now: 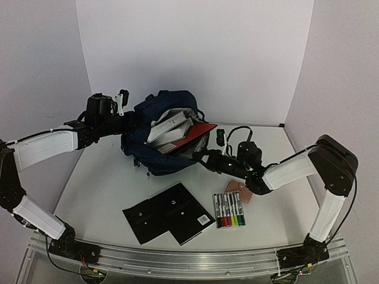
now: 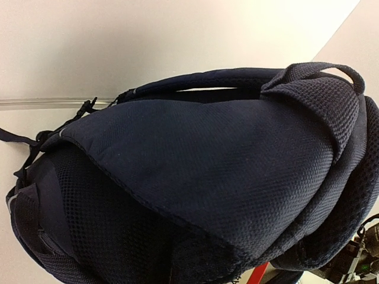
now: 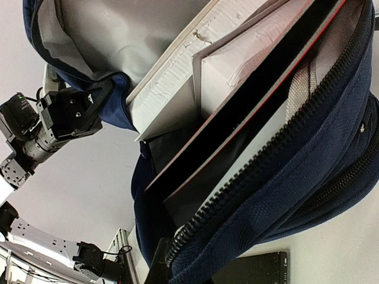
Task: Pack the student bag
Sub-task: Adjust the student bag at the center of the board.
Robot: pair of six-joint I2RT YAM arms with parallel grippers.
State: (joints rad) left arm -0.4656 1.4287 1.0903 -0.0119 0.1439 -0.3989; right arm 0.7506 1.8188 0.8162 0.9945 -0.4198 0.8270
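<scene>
Found left end effector (image 1: 130, 120) pressed together on the far-left rim of the bag (image 1: 160, 161), pinching navy fabric. Confirmed in the right wrist view: dark fingers clamped on the rim beside the grey lining (image 3: 130, 35). Judged a hold meant to lift that side and keep the mouth stretched open.

Found right end effector (image 1: 202, 157) pressed together at the near-right edge of the mouth, close against the zipper (image 3: 263, 148). Unable to confirm any fabric or tape caught between the jaws. Judged a counter-hold opposite the left arm, spreading the opening from the other side.

Located bag centre-far on the worktop (image 1: 100, 177), lying down with mouth turned right and near, toward the loose items. Noted white books (image 1: 170, 127) and a red folder (image 1: 201, 131) partly inside, on edge and side by side, corners protruding past the zipper.

Noted outside, near of the bag: two black notebooks (image 1: 169, 219) flat and overlapping; markers (image 1: 229, 210) in a pack just right of them; a small tan item (image 1: 240, 190) touching the pack's far end, identity unclear. Judged within the right arm's reach for loading.

Judged packing partly done. Flagged the protruding folder as a likely obstruction to further loading and to zipping.
</scene>
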